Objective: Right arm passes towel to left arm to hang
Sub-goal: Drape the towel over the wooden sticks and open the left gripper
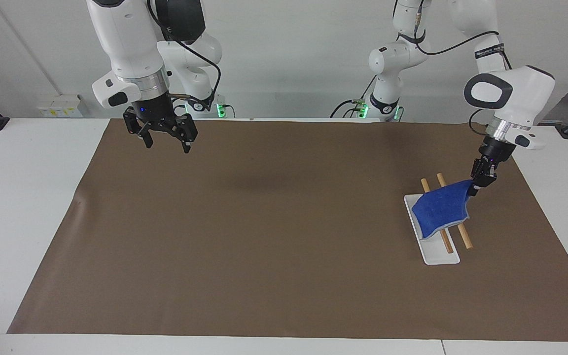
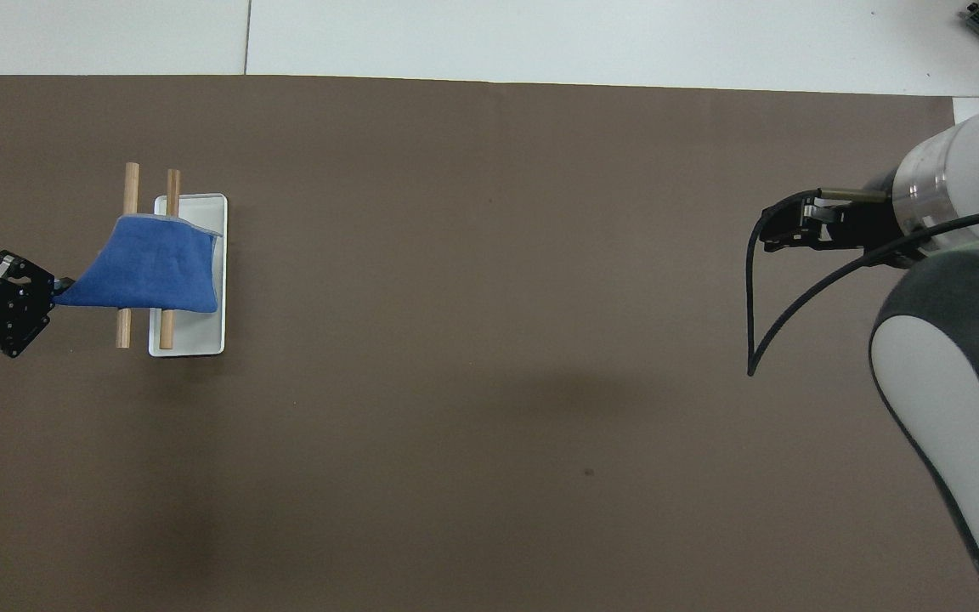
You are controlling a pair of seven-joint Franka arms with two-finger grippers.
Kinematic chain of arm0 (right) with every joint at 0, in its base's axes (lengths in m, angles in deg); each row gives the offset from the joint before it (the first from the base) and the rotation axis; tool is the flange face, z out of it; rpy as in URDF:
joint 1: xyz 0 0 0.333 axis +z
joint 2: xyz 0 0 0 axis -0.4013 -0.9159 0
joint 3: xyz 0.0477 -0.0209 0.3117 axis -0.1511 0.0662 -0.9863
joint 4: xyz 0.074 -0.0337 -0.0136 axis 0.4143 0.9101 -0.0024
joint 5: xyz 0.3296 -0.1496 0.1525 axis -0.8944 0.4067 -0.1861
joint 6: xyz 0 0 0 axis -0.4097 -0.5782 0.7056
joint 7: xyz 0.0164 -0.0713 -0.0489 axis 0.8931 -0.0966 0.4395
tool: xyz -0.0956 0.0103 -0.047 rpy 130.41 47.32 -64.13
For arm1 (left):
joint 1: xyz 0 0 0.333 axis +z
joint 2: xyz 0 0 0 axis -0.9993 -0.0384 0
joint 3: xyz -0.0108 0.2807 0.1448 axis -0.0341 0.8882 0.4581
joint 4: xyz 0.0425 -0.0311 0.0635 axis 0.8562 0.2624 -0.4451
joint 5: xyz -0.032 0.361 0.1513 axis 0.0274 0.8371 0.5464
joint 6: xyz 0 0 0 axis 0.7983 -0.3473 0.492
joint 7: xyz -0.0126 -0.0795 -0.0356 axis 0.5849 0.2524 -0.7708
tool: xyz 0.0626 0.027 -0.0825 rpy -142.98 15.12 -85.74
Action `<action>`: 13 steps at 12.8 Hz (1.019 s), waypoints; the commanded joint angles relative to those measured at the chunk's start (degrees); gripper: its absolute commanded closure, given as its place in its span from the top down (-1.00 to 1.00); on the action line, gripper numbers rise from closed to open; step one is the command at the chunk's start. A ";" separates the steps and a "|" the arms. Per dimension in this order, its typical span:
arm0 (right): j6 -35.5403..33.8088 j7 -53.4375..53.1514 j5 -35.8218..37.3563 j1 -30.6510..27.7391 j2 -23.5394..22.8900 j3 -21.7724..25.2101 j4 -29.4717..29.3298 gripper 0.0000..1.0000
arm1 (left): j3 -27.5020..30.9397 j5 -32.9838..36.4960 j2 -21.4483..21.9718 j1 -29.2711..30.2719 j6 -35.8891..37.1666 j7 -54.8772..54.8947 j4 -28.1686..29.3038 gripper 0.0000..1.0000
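Blue terry towel (image 1: pixel 442 209) lies draped across both rods (image 1: pixel 461 231) of the rack, one corner pinched in the left gripper (image 1: pixel 479 185), whose fingers are clamped tight on the cloth. Gripper hangs just off the rack, toward the left arm's end of the table; the cloth runs taut from that corner down onto the rods.

Step, by my read: hanging, handover done. Towel sits skewed on the rack, bunched toward the held corner, with its free edge drooping over the white base (image 1: pixel 437 256). Next move calls for lowering the corner onto the rods and letting go without dragging the cloth off.

Rods are plain round wooden dowels, parallel, above a flat white rectangular base with rounded corners. Brown matte mat (image 1: pixel 264 236) under the rack.

Right gripper (image 1: pixel 164 140) waits, fingers spread, empty, well apart from the rack over the mat near the right arm's end.
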 commanded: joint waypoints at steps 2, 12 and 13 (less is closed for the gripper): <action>-0.33 2.31 1.23 -1.22 0.93 -0.47 1.07 1.00 | -0.22 -0.33 0.48 0.87 -0.39 6.42 2.15 -1.00; 2.75 2.31 0.44 -1.66 0.66 -0.47 1.07 1.00 | -0.31 -0.24 -0.05 0.70 -1.62 14.35 3.56 -0.55; 2.66 2.40 0.44 -2.27 0.66 -0.47 0.99 1.00 | -0.31 -0.24 -0.22 0.69 -1.62 14.44 3.56 -0.44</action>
